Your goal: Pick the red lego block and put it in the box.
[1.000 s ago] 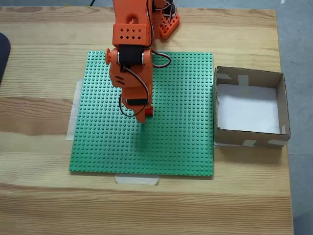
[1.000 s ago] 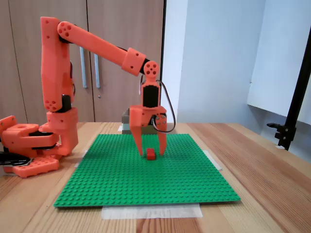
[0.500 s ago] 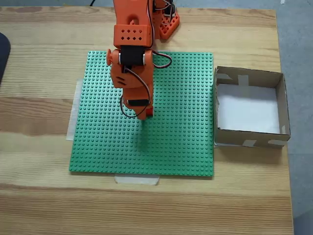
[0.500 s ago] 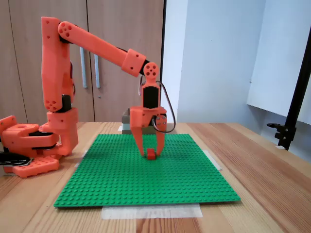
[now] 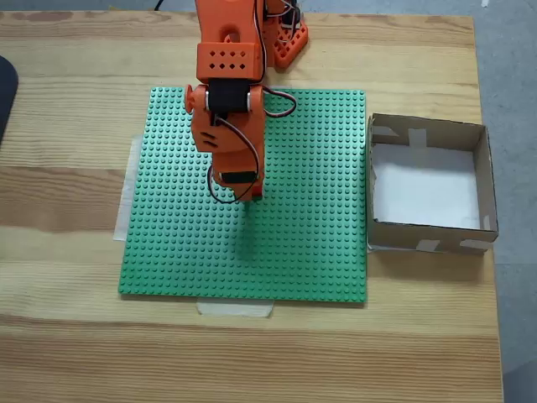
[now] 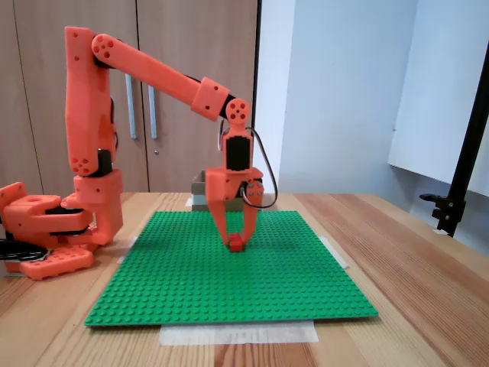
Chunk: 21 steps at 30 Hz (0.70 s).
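The red lego block [image 6: 236,245] sits low on the green baseplate [image 6: 191,290], between the tips of my orange gripper [image 6: 236,242]. Both fingers press against its sides, so the gripper is shut on it. From above, the gripper [image 5: 246,196] points down over the middle of the baseplate [image 5: 319,235] and covers the block. The box [image 5: 424,238], brown cardboard with a white floor, stands against the baseplate's right edge in that fixed view. In the side-on fixed view a piece of the box [image 6: 197,201] shows behind the gripper.
The arm's base [image 5: 281,38] stands at the far edge of the wooden table [image 5: 67,336]. A dark object [image 5: 4,92] pokes in at the left edge. In the side-on fixed view, a black stand [image 6: 458,183] rises at the right.
The fingers have drawn together from a wide open stance until they meet the red block. The arm has hardly shifted.
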Tool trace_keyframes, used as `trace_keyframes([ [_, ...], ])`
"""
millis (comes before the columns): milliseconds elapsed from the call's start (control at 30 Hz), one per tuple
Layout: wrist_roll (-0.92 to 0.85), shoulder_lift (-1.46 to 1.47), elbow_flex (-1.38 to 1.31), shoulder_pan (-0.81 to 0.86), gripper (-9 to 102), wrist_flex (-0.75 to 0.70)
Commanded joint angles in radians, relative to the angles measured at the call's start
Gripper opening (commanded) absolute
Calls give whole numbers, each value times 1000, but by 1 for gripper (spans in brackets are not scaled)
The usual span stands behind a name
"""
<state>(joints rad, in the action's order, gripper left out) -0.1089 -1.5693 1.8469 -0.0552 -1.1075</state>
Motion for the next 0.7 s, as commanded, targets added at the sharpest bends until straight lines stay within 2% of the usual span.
trace_keyframes([
  [0, -6, -9, -6, -2, 12, 6],
  [667, -15, -31, -91, -3, 3, -20],
])
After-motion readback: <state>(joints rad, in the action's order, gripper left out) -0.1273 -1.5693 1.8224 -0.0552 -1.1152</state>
